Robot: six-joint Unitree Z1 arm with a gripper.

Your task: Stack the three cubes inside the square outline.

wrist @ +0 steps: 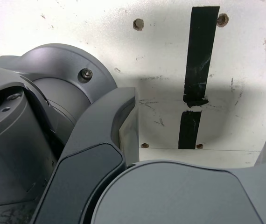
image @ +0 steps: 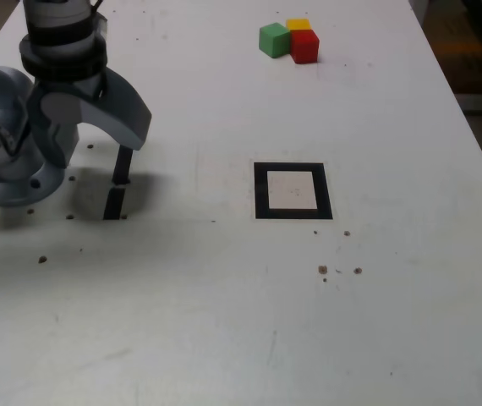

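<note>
Three cubes sit huddled together at the far end of the white table in the exterior view: the green cube, the red cube and, behind them, the yellow cube. The square outline of black tape with a white centre lies mid-table, with nothing inside it. My gripper hangs at the exterior view's left, far from the cubes, pointing down at the table. Its jaws stand wide apart, open, with nothing between them. In the wrist view the gripper frames only bare table and tape.
Two short black tape strips lie end to end under the gripper, also seen as tape strips in the wrist view. The arm's grey base is bolted at the exterior view's left. Small dark specks dot the table near the square.
</note>
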